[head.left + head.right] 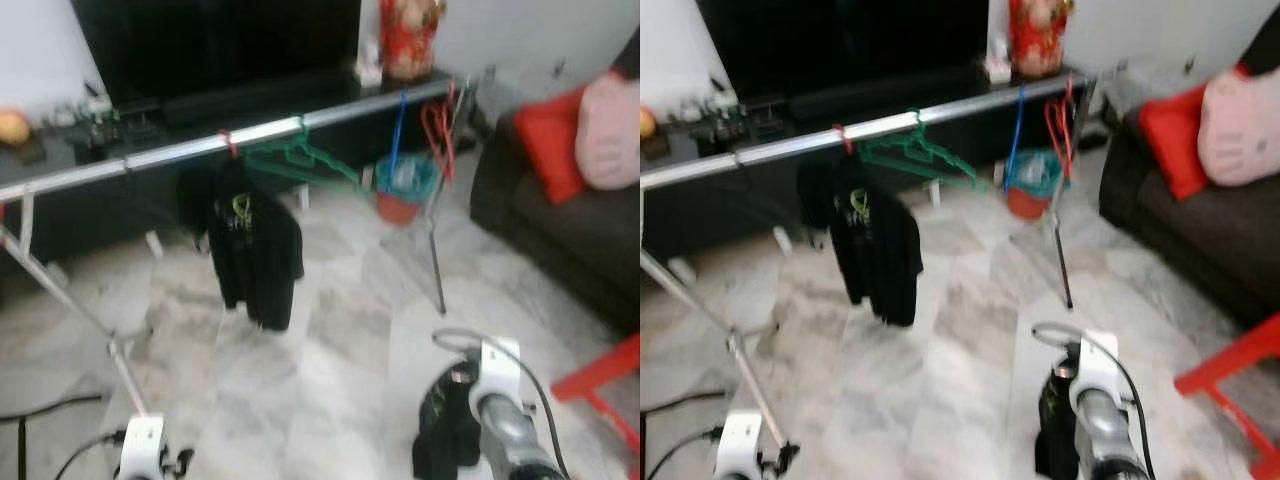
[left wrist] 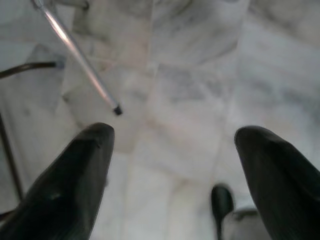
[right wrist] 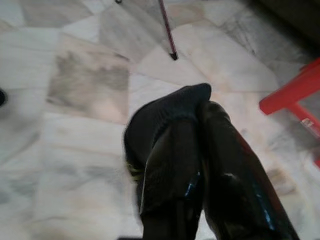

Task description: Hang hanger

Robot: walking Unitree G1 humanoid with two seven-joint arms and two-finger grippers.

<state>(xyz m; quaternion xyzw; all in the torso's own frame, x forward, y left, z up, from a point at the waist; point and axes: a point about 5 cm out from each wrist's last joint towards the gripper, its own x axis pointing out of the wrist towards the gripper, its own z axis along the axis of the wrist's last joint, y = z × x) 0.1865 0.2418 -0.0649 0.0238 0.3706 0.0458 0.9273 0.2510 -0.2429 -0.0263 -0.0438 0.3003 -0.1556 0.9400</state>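
Right gripper [image 3: 200, 165]: fingers pressed together on a black garment [image 3: 155, 125], low over bare grey-white marble floor [image 1: 330, 350]. Silver clothes rail [image 1: 200, 148] well ahead, green plastic hanger [image 1: 300, 160] hooked on. Left gripper [image 2: 175, 165]: spread wide, empty.

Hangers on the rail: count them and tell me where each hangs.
4. A red hanger carries the black shirt; a bare green hanger hangs beside it; a blue hanger and another red one hang near the rail's right end. Blur may hide others.
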